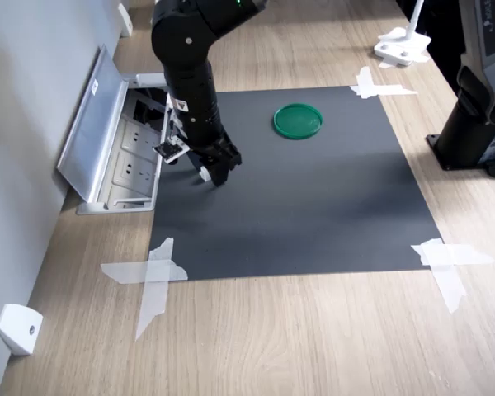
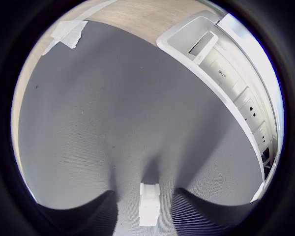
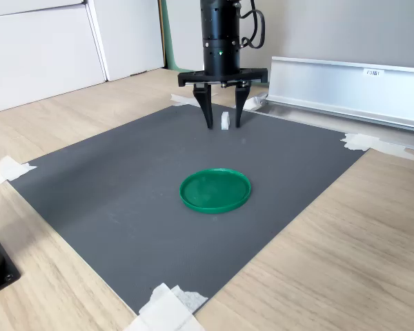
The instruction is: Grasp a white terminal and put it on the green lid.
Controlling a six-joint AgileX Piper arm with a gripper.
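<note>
Between the fingers: the gripper (image 3: 223,127) stands spread apart, straddling the white terminal (image 3: 225,121), not yet clamped on it as far as I can judge.
Terminal: it sits on the dark mat (image 3: 124,186), near the mat edge that runs along the open metal socket box (image 1: 120,148).
Step in hand: I read this as the approach to the grasp; nothing has been lifted.
Next move: I would close squarely on the small piece, lift, then carry it to the green lid (image 3: 214,190), which lies well apart, toward the middle of the mat.
Risk: the piece is tiny, so an off-centre pinch could tip or flick it away.
Wrist view: it shows the terminal (image 2: 149,204) centred between the two dark fingertips (image 2: 96,211), with a gap on each side.
First exterior view: the terminal shows as a small white piece beside the fingertips; I see the gripper (image 1: 215,169) and the lid (image 1: 298,120) too.
Second exterior view: it also shows terminal and lid together.
</note>
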